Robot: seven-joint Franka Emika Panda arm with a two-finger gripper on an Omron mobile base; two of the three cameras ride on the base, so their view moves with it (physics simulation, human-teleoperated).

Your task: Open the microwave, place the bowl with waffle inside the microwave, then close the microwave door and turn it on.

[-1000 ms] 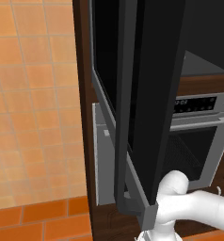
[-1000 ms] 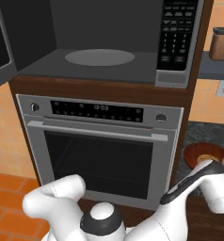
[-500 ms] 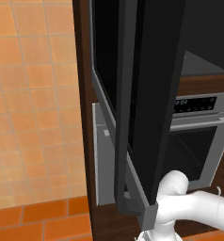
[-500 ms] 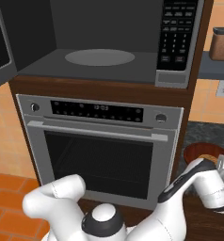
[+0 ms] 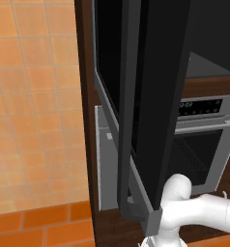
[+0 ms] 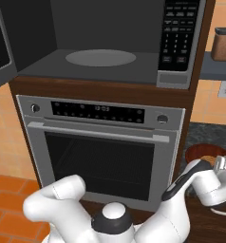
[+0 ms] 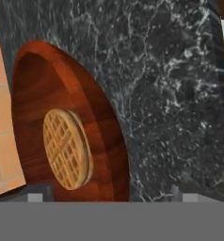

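Dark reddish wood forms the bowl (image 7: 62, 127), which is seen in the hand view resting on a black, white-veined stone counter (image 7: 175, 103). A single round golden waffle (image 7: 67, 149) with a grid pattern is held in it, lying flat on the bowl's inner bottom, roughly central. Nothing else is seen in the bowl. An orange tiled surface (image 7: 3, 141) borders the bowl on one side of that view.

In the right base view the bowl (image 6: 202, 156) is found on the counter to the right of the oven (image 6: 100, 152), partly hidden behind the white arm; a pale patch of the waffle (image 6: 208, 161) is just made out inside it. The gripper (image 6: 221, 163) is held in front of the bowl, on its near side. Its fingers (image 7: 35, 196) are spread wide, with only their grey tips seen at the bottom of the hand view, and nothing is pinched between them; the bowl is not touched.

The microwave (image 6: 105, 42) is set above the oven in dark wood, and its cavity stands open, with a grey round turntable plate (image 6: 100, 57) lying on its floor and nothing on it. A keypad panel (image 6: 176, 38) is set at its right. The microwave door (image 5: 150, 111) is swung fully out to the left and is seen nearly edge-on in the left base view. A brown jar (image 6: 223, 44) with a grey lid stands on a shelf at the far right.
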